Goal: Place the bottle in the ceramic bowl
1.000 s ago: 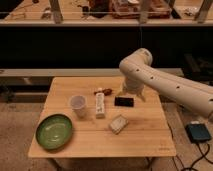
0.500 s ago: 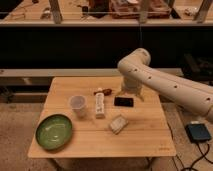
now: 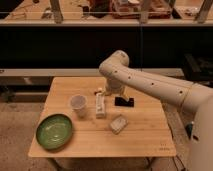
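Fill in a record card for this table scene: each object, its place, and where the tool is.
table: wooden, holds everything
ceramic bowl: green, near-left corner, empty
cup: white, upright, left of bottle
bottle: white, lying mid-table, outside bowl
block: pale, nearer than bottle, to its right
tool: pale beige, low over table, just right of bottle

The arm (image 3: 150,86) bends downward, its end effector (image 3: 113,92) hanging below the elbow.

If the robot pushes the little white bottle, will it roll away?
Maybe: the bottle lies on its side on the flat table, so a sideways push could roll it. It looks small, probably light. The pincer hangs by its far end.
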